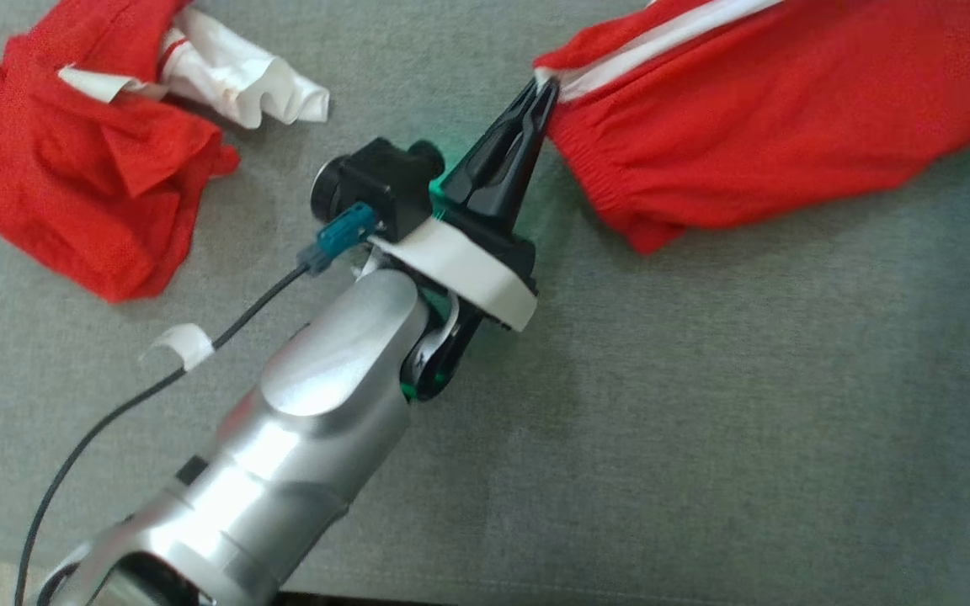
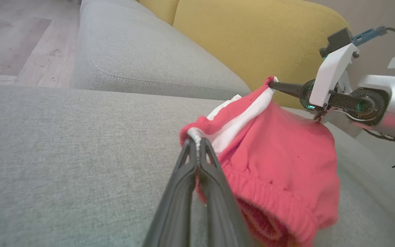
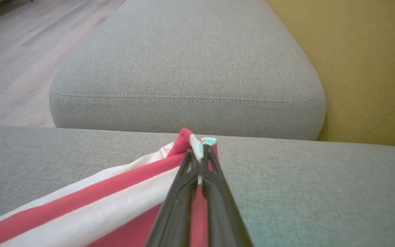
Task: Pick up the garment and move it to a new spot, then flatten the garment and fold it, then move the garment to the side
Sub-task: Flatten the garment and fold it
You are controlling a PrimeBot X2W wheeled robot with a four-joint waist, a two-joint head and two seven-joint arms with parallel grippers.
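The garment [image 1: 771,109] is red with white side stripes and an elastic hem, and it hangs stretched between both grippers just above the grey sofa seat. My left gripper [image 1: 542,88] is shut on its left corner, fingers pointing up and to the right. In the left wrist view the same fingertips pinch a white-edged corner [image 2: 196,137], with the garment [image 2: 279,161] sagging to the right. There the right gripper [image 2: 271,84] is shut on the far corner. The right wrist view has the right gripper [image 3: 199,151] clamped on a red and white corner of the garment [image 3: 98,209].
A second red and white garment [image 1: 89,151] lies crumpled at the upper left of the grey seat [image 1: 704,421]. A yellow backrest [image 2: 252,37] rises behind. Another grey cushion [image 3: 183,61] adjoins, with wooden floor [image 2: 12,41] beyond. A black cable [image 1: 114,412] trails off my left arm.
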